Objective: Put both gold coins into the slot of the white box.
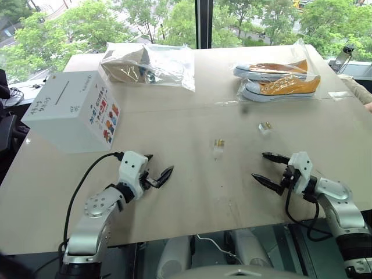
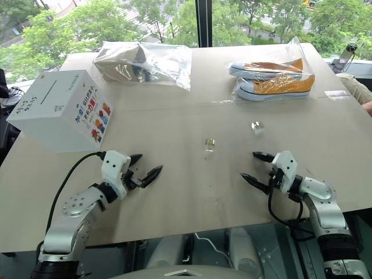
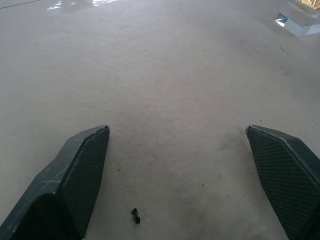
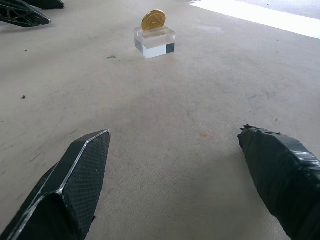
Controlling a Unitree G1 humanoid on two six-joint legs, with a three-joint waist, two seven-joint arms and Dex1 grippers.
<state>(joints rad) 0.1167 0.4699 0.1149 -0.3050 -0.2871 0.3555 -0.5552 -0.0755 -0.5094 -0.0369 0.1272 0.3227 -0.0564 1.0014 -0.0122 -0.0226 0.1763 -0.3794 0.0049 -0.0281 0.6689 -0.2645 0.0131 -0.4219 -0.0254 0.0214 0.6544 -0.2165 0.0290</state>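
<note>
The white box [image 1: 70, 113] with its colourful side panel stands at the table's left, its dark slot [image 1: 63, 92] on top. One gold coin [image 1: 218, 142] stands upright on a small clear block mid-table; in the right wrist view this coin [image 4: 153, 21] sits on edge atop the block [image 4: 155, 42]. The other gold coin [image 1: 266, 125] rests on a clear piece further right. My left gripper [image 1: 160, 165] is open and empty just above the table, right of the box. My right gripper [image 1: 260, 165] is open and empty too, nearer than both coins.
A clear bag with tan shoes [image 1: 148, 64] lies at the back left. A bag with orange sneakers [image 1: 279, 78] lies at the back right. The table's front edge [image 1: 192, 235] runs nearer than both grippers. A black speck [image 3: 135, 216] lies between the left fingers.
</note>
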